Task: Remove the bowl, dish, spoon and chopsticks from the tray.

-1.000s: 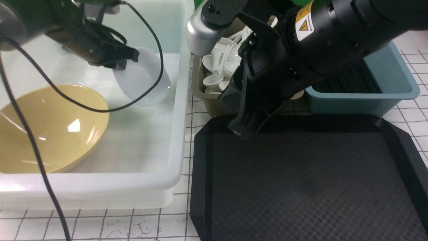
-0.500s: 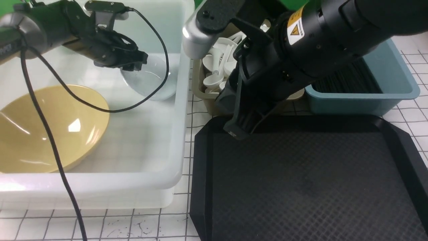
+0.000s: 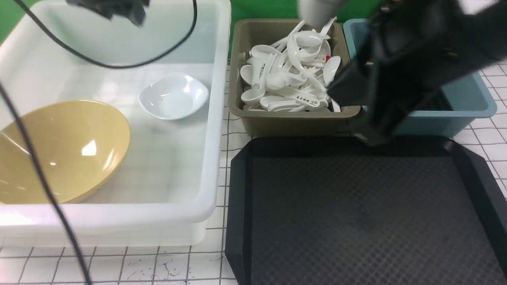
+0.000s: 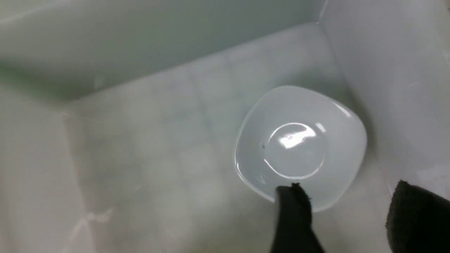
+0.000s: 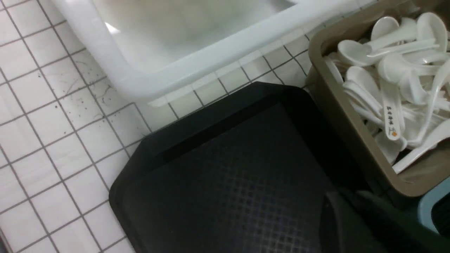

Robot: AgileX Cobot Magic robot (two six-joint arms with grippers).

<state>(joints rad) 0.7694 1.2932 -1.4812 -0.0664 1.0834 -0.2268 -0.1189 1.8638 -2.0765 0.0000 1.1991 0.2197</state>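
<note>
Tray, large, flat, black, rectangular with clipped corners, a raised rim and a diamond-textured floor, lying along the near edge of the white gridded counter, toward its right side.

Off the tray, by the left edge of the counter: big translucent white plastic tub. Inside it, at the near left, wide glossy mustard-yellow conical bowl, tilted, mouth turned up and to the right. Just beside the bowl but not touching, nearer the far edge and close to the tub's right wall: small shallow glossy white dish of rounded-square outline, sitting upright on the tub floor.

Left gripper raised above the dish and clear of it, black fingertips spread wide, gripping nothing.

Toward the far edge, mid-counter, just behind the tray: olive plastic bin heaped with glossy white soup spoons, one with printed marks on its handle. Impossible to pick out any single plain spoon.

Toward the far right corner: blue plastic bin, largely hidden by the right arm, contents not made out.

Right gripper a dark blur over the tray's far rim, in front of the two bins. Nearly closed, with nothing in it.
</note>
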